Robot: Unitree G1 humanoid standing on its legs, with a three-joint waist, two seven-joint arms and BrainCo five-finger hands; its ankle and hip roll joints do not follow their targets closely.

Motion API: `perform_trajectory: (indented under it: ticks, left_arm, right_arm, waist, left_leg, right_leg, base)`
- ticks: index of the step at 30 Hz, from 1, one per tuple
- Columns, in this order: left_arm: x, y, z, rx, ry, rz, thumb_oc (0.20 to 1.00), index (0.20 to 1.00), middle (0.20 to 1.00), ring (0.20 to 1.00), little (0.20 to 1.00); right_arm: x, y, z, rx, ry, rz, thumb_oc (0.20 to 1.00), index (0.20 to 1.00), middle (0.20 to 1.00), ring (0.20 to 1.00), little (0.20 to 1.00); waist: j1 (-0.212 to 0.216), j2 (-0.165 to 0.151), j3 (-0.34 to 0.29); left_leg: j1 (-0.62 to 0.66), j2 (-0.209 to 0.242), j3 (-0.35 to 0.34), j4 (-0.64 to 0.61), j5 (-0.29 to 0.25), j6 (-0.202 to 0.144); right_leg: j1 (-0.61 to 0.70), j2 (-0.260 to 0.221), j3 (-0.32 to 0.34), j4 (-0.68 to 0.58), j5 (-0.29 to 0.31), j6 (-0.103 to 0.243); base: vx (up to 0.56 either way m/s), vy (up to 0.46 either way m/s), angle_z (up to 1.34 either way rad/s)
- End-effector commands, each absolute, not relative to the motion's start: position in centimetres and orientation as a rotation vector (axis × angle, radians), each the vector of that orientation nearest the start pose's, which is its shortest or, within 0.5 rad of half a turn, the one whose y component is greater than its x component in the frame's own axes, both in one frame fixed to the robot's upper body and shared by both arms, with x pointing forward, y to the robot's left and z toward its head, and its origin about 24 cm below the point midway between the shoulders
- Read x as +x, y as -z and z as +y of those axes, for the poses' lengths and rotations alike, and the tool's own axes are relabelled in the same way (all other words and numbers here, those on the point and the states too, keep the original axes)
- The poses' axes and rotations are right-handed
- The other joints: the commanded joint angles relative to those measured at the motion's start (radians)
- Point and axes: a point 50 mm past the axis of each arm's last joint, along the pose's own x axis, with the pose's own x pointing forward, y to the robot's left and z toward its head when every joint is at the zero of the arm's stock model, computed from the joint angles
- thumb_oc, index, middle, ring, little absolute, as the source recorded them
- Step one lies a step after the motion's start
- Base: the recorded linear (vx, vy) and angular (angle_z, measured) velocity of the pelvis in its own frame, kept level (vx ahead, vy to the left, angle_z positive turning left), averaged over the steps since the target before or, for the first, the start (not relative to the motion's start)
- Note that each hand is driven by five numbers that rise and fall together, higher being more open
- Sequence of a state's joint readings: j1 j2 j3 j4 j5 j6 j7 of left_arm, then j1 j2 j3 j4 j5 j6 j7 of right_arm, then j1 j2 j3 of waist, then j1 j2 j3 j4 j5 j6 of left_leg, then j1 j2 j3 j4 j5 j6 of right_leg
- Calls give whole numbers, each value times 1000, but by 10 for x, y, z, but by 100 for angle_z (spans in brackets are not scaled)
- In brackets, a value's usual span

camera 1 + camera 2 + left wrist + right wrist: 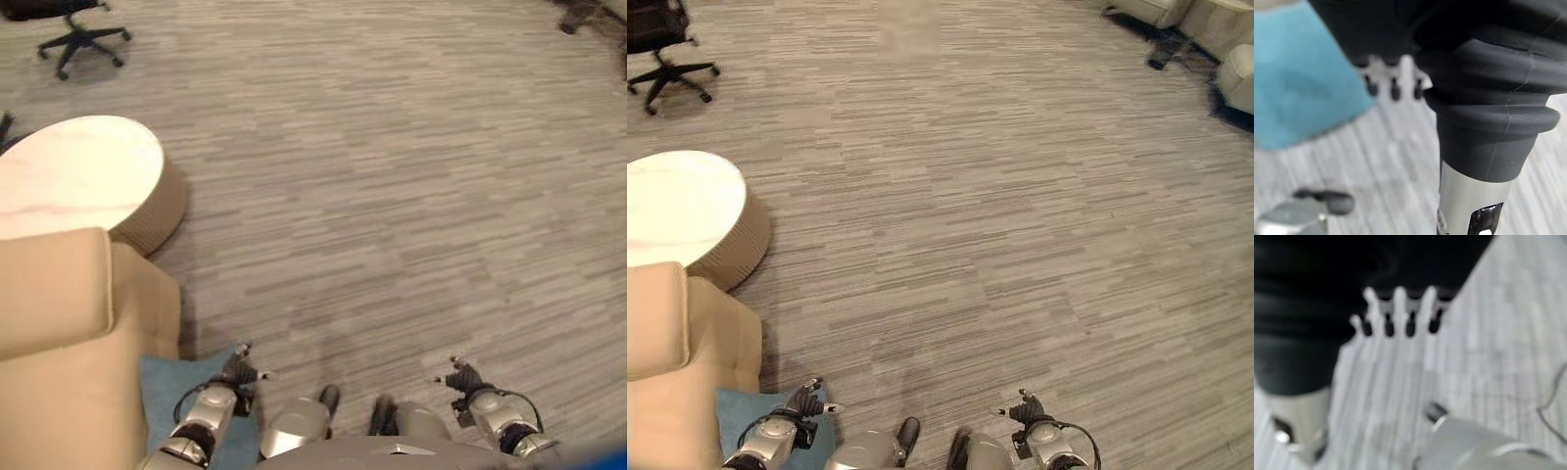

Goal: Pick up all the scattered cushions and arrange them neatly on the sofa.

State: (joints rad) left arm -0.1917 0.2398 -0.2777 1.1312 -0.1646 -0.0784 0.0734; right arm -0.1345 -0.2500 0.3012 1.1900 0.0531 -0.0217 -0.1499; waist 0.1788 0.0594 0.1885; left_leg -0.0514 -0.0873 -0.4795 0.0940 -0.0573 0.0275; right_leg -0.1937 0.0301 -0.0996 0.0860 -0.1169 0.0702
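A blue cloth (pixel 181 392) lies on the carpet against the foot of the tan sofa (pixel 69 392), at my lower left. The same blue cloth (pixel 1298 88) appears in the left wrist view, beyond the fingers (pixel 1394 89), which hang straight and hold nothing. My left hand (pixel 238 370) hangs low just right of the cloth, above its edge. My right hand (pixel 460 377) hangs over bare carpet at the lower right; its fingers (pixel 1400 308) are straight and hold nothing. The sofa's padded arm (pixel 49 289) rises at the left edge.
A round white-topped side table (pixel 78 176) with a woven base stands just beyond the sofa arm. A black office chair (pixel 83 39) is at the far left. Pale armchairs (pixel 1239 78) stand at the far right. Striped grey carpet (pixel 392 196) stretches ahead.
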Motion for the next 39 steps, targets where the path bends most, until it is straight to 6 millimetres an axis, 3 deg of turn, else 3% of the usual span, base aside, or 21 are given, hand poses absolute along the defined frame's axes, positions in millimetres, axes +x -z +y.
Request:
perform_trajectory:
  ticks: [1, 3, 5, 7, 8, 9, 10, 11, 14, 17, 22, 26, 27, 30, 31, 32, 33, 34, 36, 37, 39]
  left_arm:
    - [172, 131, 222, 293, -47, 885, 1000, 1000, 1000, 1000, 1000]
    - [172, 132, 217, 287, -39, 884, 1000, 1000, 1000, 1000, 1000]
    - [174, 132, 214, 285, -27, 877, 1000, 1000, 1000, 1000, 1000]
    - [177, 130, 213, 282, -29, 868, 1000, 1000, 1000, 1000, 1000]
    - [183, 127, 210, 260, -34, 842, 1000, 1000, 1000, 1000, 1000]
    - [184, 127, 210, 260, -34, 842, 1000, 1000, 1000, 1000, 1000]
    - [187, 125, 206, 234, -42, 818, 1000, 1000, 1000, 1000, 1000]
    - [188, 125, 204, 231, -40, 811, 1000, 1000, 1000, 1000, 1000]
    - [186, 126, 203, 247, -24, 821, 1000, 1000, 1000, 1000, 1000]
    - [188, 125, 200, 242, -9, 814, 1000, 1000, 1000, 1000, 1000]
    - [180, 129, 209, 254, -16, 851, 1000, 1000, 1000, 1000, 1000]
    - [176, 129, 215, 268, -13, 862, 1000, 1000, 1000, 1000, 1000]
    - [175, 130, 217, 280, -12, 864, 1000, 1000, 1000, 1000, 1000]
    - [171, 132, 214, 290, -9, 873, 1000, 1000, 1000, 1000, 1000]
    - [173, 132, 210, 287, -5, 859, 1000, 1000, 1000, 1000, 1000]
    - [165, 136, 219, 336, -10, 916, 1000, 1000, 1000, 1000, 1000]
    - [171, 134, 209, 310, 2, 875, 1000, 1000, 1000, 1000, 1000]
    - [177, 131, 206, 287, -10, 845, 1000, 1000, 1000, 1000, 1000]
    - [178, 131, 203, 268, -9, 838, 1000, 1000, 1000, 1000, 1000]
    - [177, 131, 203, 240, -26, 837, 1000, 1000, 1000, 1000, 1000]
    - [174, 133, 202, 233, -27, 847, 1000, 1000, 1000, 1000, 1000]
  right_arm:
    - [169, 134, -230, -479, 45, 959, 1000, 1000, 1000, 1000, 1000]
    - [171, 132, -231, -477, 57, 937, 1000, 1000, 1000, 1000, 1000]
    - [172, 131, -234, -489, 67, 929, 1000, 1000, 1000, 1000, 1000]
    - [178, 128, -234, -495, 71, 906, 1000, 1000, 1000, 1000, 1000]
    - [187, 123, -236, -506, 78, 880, 1000, 1000, 1000, 1000, 1000]
    - [187, 123, -236, -506, 78, 880, 1000, 1000, 1000, 1000, 1000]
    - [193, 119, -241, -523, 90, 857, 1000, 1000, 1000, 1000, 1000]
    - [194, 118, -242, -517, 105, 851, 1000, 1000, 1000, 1000, 1000]
    - [203, 112, -243, -484, 129, 817, 1000, 1000, 1000, 1000, 1000]
    - [205, 111, -242, -468, 134, 811, 1000, 1000, 1000, 1000, 1000]
    - [207, 112, -233, -474, 93, 808, 1000, 1000, 1000, 1000, 1000]
    - [207, 113, -225, -465, 53, 798, 1000, 1000, 1000, 1000, 1000]
    - [210, 112, -222, -466, 32, 782, 1000, 1000, 1000, 1000, 1000]
    - [216, 108, -219, -461, 20, 756, 1000, 1000, 1000, 1000, 1000]
    - [218, 107, -220, -465, 27, 751, 1000, 1000, 1000, 1000, 1000]
    - [199, 115, -238, -528, 57, 825, 1000, 1000, 1000, 1000, 1000]
    - [203, 115, -233, -501, 46, 823, 1000, 1000, 1000, 1000, 1000]
    - [205, 115, -228, -496, 34, 813, 1000, 1000, 1000, 1000, 1000]
    - [201, 116, -229, -488, 45, 824, 1000, 1000, 1000, 1000, 1000]
    - [194, 120, -233, -487, 60, 850, 1000, 1000, 1000, 1000, 1000]
    - [192, 121, -235, -486, 68, 859, 1000, 1000, 1000, 1000, 1000]
  waist:
    - [69, -77, -49]
    - [76, -77, -62]
    - [77, -88, -52]
    - [80, -89, -43]
    - [99, -100, -25]
    - [98, -99, -25]
    - [115, -107, -24]
    - [119, -109, -22]
    - [91, -111, -39]
    - [79, -106, -46]
    - [107, -103, -58]
    - [114, -84, -52]
    - [95, -70, -44]
    - [70, -69, -62]
    - [64, -64, -65]
    - [57, -74, -58]
    - [52, -77, -55]
    - [62, -83, -47]
    - [62, -81, -61]
    - [55, -84, -78]
    - [50, -84, -74]
  left_leg:
    - [75, -46, -27, 32, -86, 1]
    - [67, -17, -67, 30, -48, -35]
    - [25, -5, -68, 73, -34, -72]
    - [-16, 3, -54, 107, -21, -84]
    - [-85, 5, 18, 155, -16, -90]
    - [-86, 5, 18, 158, -17, -90]
    - [-130, 23, 148, 124, -39, -88]
    - [-150, 30, 204, 114, -34, -91]
    - [-163, 82, 478, 101, -50, -85]
    - [-164, 98, 602, 118, -46, -77]
    - [-91, 67, 535, 25, -45, -57]
    - [-33, 52, 453, -28, -41, -15]
    - [-12, 35, 369, -51, -27, 6]
    - [-5, -4, 208, -90, 26, 3]
    - [-1, -17, 151, -96, 37, -2]
    - [7, -25, 133, -94, 36, -11]
    - [4, -36, 90, -78, 33, -24]
    - [6, -39, 78, -73, 25, -35]
    - [-3, -41, 39, -64, 32, -54]
    - [-19, -43, 47, -56, 36, -72]
    - [-28, -42, 70, -39, 32, -76]
  right_leg:
    - [26, -143, -71, 10, 144, 77]
    - [35, -112, -79, -2, 128, 69]
    - [69, -114, -139, -40, 116, 56]
    - [90, -115, -167, -60, 110, 44]
    - [130, -129, -225, -108, 113, 41]
    - [130, -129, -226, -109, 113, 41]
    - [170, -140, -302, -145, 109, 40]
    - [187, -147, -345, -159, 114, 44]
    - [221, -148, -450, -171, 92, 54]
    - [240, -156, -527, -164, 88, 52]
    - [250, -155, -552, -74, 35, 47]
    - [185, -195, -519, 178, -3, 61]
    - [114, -188, -399, 306, 4, 71]
    - [62, -60, -104, 190, -9, 62]
    - [44, -41, -13, 158, -2, 55]
    - [60, -51, 26, 92, 8, 44]
    - [60, -41, 46, 94, 21, 37]
    - [97, -67, -2, 35, 40, 45]
    - [132, -66, -53, -10, 43, 34]
    - [158, -70, -88, -66, 60, 34]
    - [182, -73, -108, -89, 68, 31]
  base:
    - [229, -110, 224]
    - [300, -154, 96]
    - [188, -111, 142]
    - [77, -66, 122]
    - [26, -39, 95]
    - [63, -115, 92]
    - [42, -115, 131]
    - [116, -209, 140]
    - [54, -99, 129]
    - [68, 9, 111]
    - [100, 51, 41]
    - [96, 98, 44]
    - [95, 61, 53]
    - [163, -63, 148]
    - [297, -123, 222]
    - [245, -151, 172]
    - [217, -186, 126]
    - [135, -202, 186]
    - [157, -185, 190]
    - [154, -119, 139]
    - [115, -65, 171]
